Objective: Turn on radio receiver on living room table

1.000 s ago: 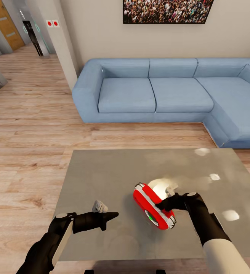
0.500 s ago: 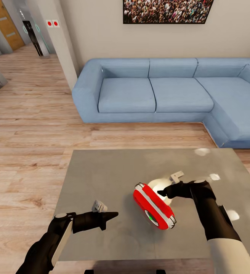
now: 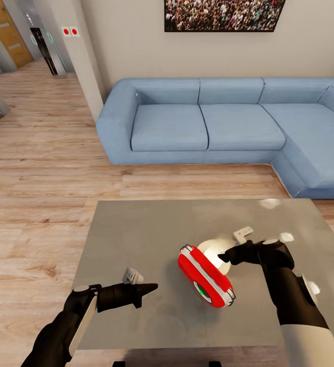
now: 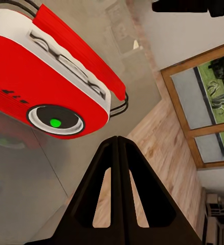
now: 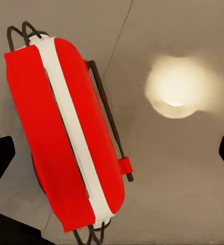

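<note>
1. Red casing with a white trim band marks the radio receiver, which is seen lying on the glossy grey bench, right of centre and towards the near edge.
2. A round dark dial with a green light at its middle is shown on the radio's face in the left wrist view; a thin dark wire handle is seen running along its side in the right wrist view.
3. The right end effector is held above the bench just beside the radio's far right side, apart from it; its fingers are spread wide, the two dark tips being seen at opposite edges of the right wrist view with the radio lying between and below them.
4. The left end effector is held low over the bench near the near-left corner, well apart from the radio and pointed towards it; its fingers are seen pressed together at the tips, with nothing between them.
5. A bright lamp reflection is visible on the bench top beside the radio.
6. A blue L-shaped sofa is placed beyond the far edge of the bench on the light wood floor, with a framed crowd picture on the beige wall above it.
</note>
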Robot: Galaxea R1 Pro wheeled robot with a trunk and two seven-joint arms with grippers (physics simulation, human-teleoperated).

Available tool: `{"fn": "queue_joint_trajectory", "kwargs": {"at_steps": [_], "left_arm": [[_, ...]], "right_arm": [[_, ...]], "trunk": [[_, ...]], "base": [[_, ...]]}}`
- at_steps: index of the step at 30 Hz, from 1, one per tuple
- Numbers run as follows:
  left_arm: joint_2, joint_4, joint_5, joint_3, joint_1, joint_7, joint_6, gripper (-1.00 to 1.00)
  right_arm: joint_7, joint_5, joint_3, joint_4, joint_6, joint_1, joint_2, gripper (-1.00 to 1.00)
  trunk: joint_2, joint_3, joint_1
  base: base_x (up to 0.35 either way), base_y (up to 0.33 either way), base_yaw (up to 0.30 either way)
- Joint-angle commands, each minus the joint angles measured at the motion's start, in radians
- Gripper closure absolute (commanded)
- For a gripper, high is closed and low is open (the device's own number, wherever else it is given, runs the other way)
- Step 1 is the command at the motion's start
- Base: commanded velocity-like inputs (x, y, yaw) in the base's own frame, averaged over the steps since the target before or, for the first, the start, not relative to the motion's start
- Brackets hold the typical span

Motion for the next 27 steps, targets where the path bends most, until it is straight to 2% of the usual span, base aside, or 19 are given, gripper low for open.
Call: {"fn": "queue_joint_trajectory", "kwargs": {"at_steps": [1,6,12,16,17,20,22,24,27], "left_arm": [[0.000,0.000,0.000,0.000,0.000,0.000,0.000,1.00],[0.000,0.000,0.000,0.000,0.000,0.001,0.000,1.00],[0.000,0.000,0.000,0.000,0.000,0.001,0.000,1.00],[0.000,0.000,0.000,0.000,0.000,0.001,0.000,1.00],[0.000,0.000,0.000,0.000,0.000,0.001,0.000,1.00],[-0.001,0.002,0.000,0.000,0.000,0.001,0.000,1.00],[-0.001,0.002,-0.001,0.000,0.000,0.001,0.000,1.00],[-0.001,0.002,-0.001,0.000,0.000,0.001,-0.001,1.00],[-0.001,0.002,-0.001,0.000,0.000,0.001,-0.001,1.00]], "right_arm": [[0.000,0.002,-0.001,-0.007,-0.001,0.008,0.000,-1.00],[0.000,0.008,-0.006,-0.064,-0.007,0.072,-0.007,-1.00],[0.001,0.006,-0.014,-0.099,-0.010,0.095,-0.012,-1.00],[0.003,0.001,-0.071,-0.129,-0.036,0.166,-0.012,-1.00],[0.005,0.000,-0.092,-0.133,-0.057,0.185,-0.012,-1.00],[0.047,-0.002,-0.195,-0.139,-0.162,0.217,-0.010,-1.00],[0.072,-0.003,-0.229,-0.140,-0.186,0.219,-0.009,-1.00],[0.126,-0.003,-0.309,-0.140,-0.244,0.222,-0.008,-1.00],[0.171,-0.002,-0.398,-0.139,-0.297,0.222,-0.008,-1.00]], "trunk": [[0.000,0.000,0.000],[0.000,0.000,0.000],[0.000,0.000,0.000],[0.000,0.000,0.000],[0.000,0.000,0.000],[0.000,0.000,0.000],[0.000,0.000,0.000],[0.000,0.000,0.000],[0.000,0.000,0.000]], "base": [[0.000,0.000,0.000],[0.000,0.000,0.000],[0.000,0.000,0.000],[0.000,0.000,0.000],[0.000,0.000,0.000],[0.000,0.000,0.000],[0.000,0.000,0.000],[0.000,0.000,0.000],[0.000,0.000,0.000]]}}
